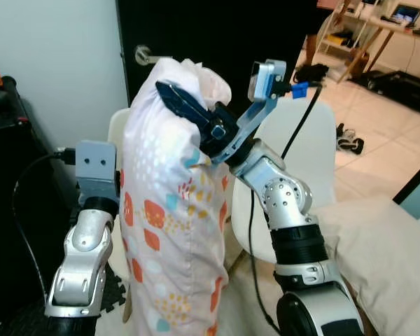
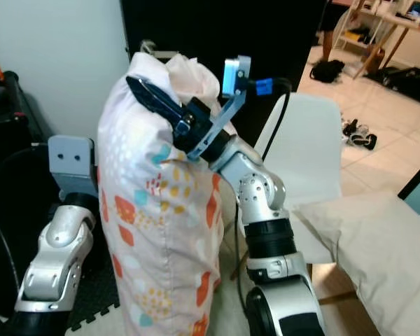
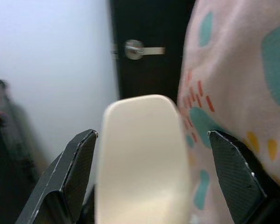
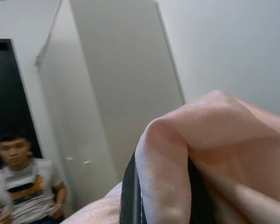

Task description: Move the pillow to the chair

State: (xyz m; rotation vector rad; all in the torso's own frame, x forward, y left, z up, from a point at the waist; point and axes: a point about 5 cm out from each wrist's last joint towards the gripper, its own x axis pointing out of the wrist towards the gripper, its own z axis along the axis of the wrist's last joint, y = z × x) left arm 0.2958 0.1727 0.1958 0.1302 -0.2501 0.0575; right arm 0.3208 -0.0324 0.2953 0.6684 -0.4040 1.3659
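Observation:
The pillow [image 1: 169, 210], pale pink with orange, teal and yellow patches, stands upright between my two arms. My right gripper [image 1: 185, 105] is at its top, shut on a bunched fold of the fabric [image 4: 168, 154]. My left gripper [image 3: 151, 135] is open to the left of the pillow, whose side lies against one finger [image 3: 233, 177]. A cream chair back [image 3: 140, 154] shows between the left fingers. This cream chair [image 1: 117, 126] stands just behind the pillow, and a white chair [image 1: 315, 140] stands to its right.
A black door with a metal handle [image 1: 143, 54] is behind the chairs. Dark furniture [image 1: 7, 175] stands at the left wall. A beige pillow [image 1: 378, 252] lies at the lower right. Shoes [image 1: 350, 140] lie on the tiled floor. A person [image 4: 23, 186] stands by the doorway.

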